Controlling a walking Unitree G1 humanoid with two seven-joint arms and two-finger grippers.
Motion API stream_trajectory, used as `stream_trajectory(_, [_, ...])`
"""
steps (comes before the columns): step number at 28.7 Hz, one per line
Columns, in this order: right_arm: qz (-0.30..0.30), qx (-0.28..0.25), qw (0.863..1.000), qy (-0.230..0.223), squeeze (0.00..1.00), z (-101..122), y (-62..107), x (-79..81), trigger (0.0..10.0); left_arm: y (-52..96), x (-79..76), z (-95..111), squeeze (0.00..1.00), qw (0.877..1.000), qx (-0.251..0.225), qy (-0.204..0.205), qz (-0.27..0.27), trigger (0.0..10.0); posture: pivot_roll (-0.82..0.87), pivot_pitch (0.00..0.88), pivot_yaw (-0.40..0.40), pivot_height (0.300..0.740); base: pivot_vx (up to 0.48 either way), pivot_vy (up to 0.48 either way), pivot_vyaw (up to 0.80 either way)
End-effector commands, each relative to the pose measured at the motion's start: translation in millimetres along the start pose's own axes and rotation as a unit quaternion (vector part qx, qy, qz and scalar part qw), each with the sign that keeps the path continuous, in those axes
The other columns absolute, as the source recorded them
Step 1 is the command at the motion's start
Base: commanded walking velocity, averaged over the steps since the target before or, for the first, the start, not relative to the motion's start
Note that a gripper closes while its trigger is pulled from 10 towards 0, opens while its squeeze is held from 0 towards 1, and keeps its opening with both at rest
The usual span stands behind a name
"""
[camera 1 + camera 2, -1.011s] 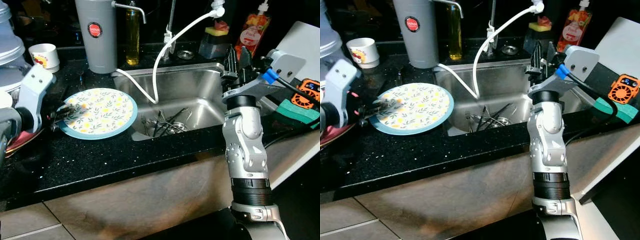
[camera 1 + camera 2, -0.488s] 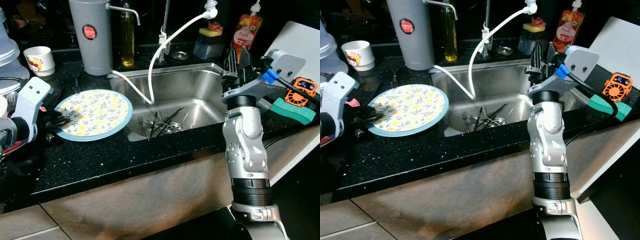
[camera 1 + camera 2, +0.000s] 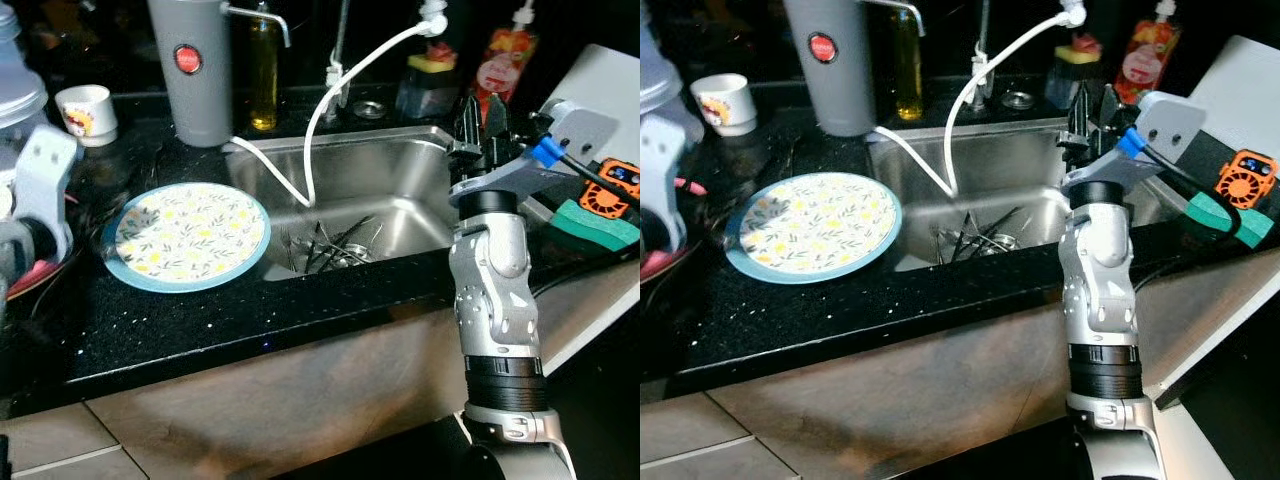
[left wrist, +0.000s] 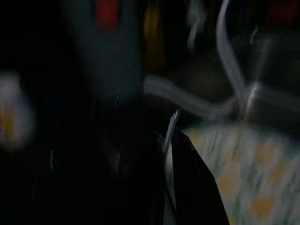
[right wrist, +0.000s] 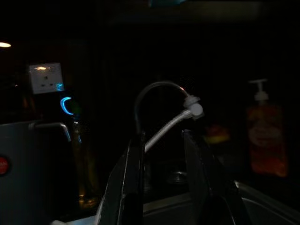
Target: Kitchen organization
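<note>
Resting flat on the black counter beside the sink (image 3: 400, 175) is the floral plate (image 3: 187, 233)
Right gripper (image 3: 484, 118) is hovering parted and empty over the sink's edge; left gripper's state I cannot tell

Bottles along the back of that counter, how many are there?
2: a yellow oil bottle behind the sink's back left corner, beside the grey canister, and a red pump bottle behind the back right corner. Others may be hidden in the dark.

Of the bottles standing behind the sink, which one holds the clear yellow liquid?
The tall slim glass bottle right beside the grey cylindrical dispenser, left of the tap. The other, a red pump bottle with a fruit label, stands at the sink's far right corner.
</note>
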State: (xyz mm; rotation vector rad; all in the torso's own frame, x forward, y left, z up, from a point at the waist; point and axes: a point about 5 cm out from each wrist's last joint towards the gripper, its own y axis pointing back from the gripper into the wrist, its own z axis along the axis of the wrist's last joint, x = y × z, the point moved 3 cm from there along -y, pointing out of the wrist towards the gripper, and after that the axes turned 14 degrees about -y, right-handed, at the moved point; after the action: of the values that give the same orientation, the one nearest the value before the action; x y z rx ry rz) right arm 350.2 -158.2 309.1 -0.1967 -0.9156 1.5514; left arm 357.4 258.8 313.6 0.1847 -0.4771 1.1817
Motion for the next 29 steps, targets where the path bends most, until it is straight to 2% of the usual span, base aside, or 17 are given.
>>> stream_trajectory(1, [-0.005,-0.003,1.0,0.002,0.0,3,-0.3,-2.8,10.0,-3.7,1.6,26,0.0,0.999,-0.053,0.004,0.008,10.0,0.19,0.029,-0.056,0.74,0.0,0.0,0.0])
stream_trajectory(6, [-0.005,-0.004,1.0,0.002,0.0,2,-1.9,-2.4,10.0,-23.0,-8.0,88,0.0,0.987,-0.159,0.029,-0.013,10.0,0.19,0.021,-0.055,0.74,0.0,0.0,0.0])
stream_trajectory(8, [-0.004,-0.004,1.0,0.001,0.0,2,-2.7,-2.0,10.0,-37.0,-15.5,102,0.0,0.978,-0.188,0.082,-0.02,10.0,0.19,0.017,-0.054,0.74,0.0,0.0,0.0])
stream_trajectory(9, [-0.004,-0.005,1.0,0.0,0.0,2,-3.1,-1.6,10.0,-49.7,-22.8,104,0.0,0.971,-0.198,0.13,-0.02,10.0,0.19,0.015,-0.052,0.74,0.0,0.0,0.0])
stream_trajectory(10, [-0.003,-0.006,1.0,-0.001,0.0,2,-4.0,-0.9,10.0,-65.6,-33.3,101,0.0,0.968,-0.194,0.161,-0.016,10.0,0.18,0.014,-0.045,0.74,0.0,0.0,0.0])
stream_trajectory(12, [-0.002,-0.01,1.0,-0.004,0.0,3,-4.9,1.0,10.0,-99.0,-65.8,86,0.0,0.973,-0.157,0.172,-0.013,10.0,0.17,0.004,-0.037,0.74,0.0,0.0,0.0])
stream_trajectory(13, [-0.002,-0.01,1.0,-0.004,0.0,3,-4.9,1.0,10.0,-99.0,-65.8,86,0.0,0.973,-0.157,0.172,-0.013,10.0,0.17,0.004,-0.037,0.74,0.0,0.0,0.0])
stream_trajectory(14, [-0.001,-0.011,1.0,-0.004,0.0,3,-4.9,2.2,10.0,-116.6,-87.7,75,0.0,0.977,-0.122,0.172,-0.02,10.0,0.17,0.0,-0.032,0.74,0.0,0.0,0.0])
stream_trajectory(15, [-0.001,-0.011,1.0,-0.004,0.0,3,-4.9,2.2,10.0,-116.6,-87.7,75,0.0,0.977,-0.122,0.172,-0.02,10.0,0.17,0.0,-0.032,0.74,0.0,0.0,0.0])
stream_trajectory(18, [0.001,-0.018,1.0,-0.001,0.0,5,-5.2,4.0,10.0,-145.6,-130.5,50,0.0,0.982,-0.032,0.183,-0.02,10.0,0.14,0.0,-0.012,0.74,0.0,0.0,0.0])
stream_trajectory(20, [0.001,-0.021,1.0,0.0,0.0,7,-5.5,3.9,10.0,-150.0,-137.9,44,0.0,0.983,-0.008,0.181,-0.011,10.0,0.13,0.0,-0.007,0.74,0.0,0.0,0.0])
stream_trajectory(21, [-0.002,-0.029,1.0,0.005,0.0,12,-5.5,1.2,10.0,-156.9,-154.6,36,0.0,0.979,0.028,0.201,-0.002,10.0,0.12,0.0,0.002,0.74,0.0,0.0,0.0])
stream_trajectory(23, [-0.004,-0.032,0.999,0.007,0.0,13,-5.3,0.0,10.0,-158.5,-160.2,35,0.0,0.976,0.033,0.213,-0.004,10.0,0.11,0.0,0.006,0.74,0.0,0.0,0.0])
stream_trajectory(24, [-0.006,-0.033,0.999,0.009,0.0,14,-4.8,-1.0,10.0,-159.9,-164.9,36,1.0,0.974,0.035,0.222,-0.007,10.0,0.11,0.0,0.006,0.74,0.0,0.0,0.0])
stream_trajectory(27, [-0.007,-0.035,0.999,0.009,0.0,15,-3.6,-1.3,10.0,-162.2,-162.3,45,1.0,0.956,0.006,0.294,0.0,10.0,0.11,0.0,0.008,0.74,0.0,0.0,0.0])
stream_trajectory(28, [-0.007,-0.034,0.999,0.009,0.0,14,-3.2,-0.6,10.0,-162.1,-150.1,61,1.0,0.937,-0.045,0.347,-0.002,10.0,0.11,0.0,0.008,0.74,0.0,0.0,0.0])
stream_trajectory(29, [-0.007,-0.034,0.999,0.009,0.0,14,-3.2,-0.6,10.0,-162.1,-150.1,61,1.0,0.937,-0.045,0.347,-0.002,10.0,0.11,0.0,0.008,0.74,0.0,0.0,0.0])
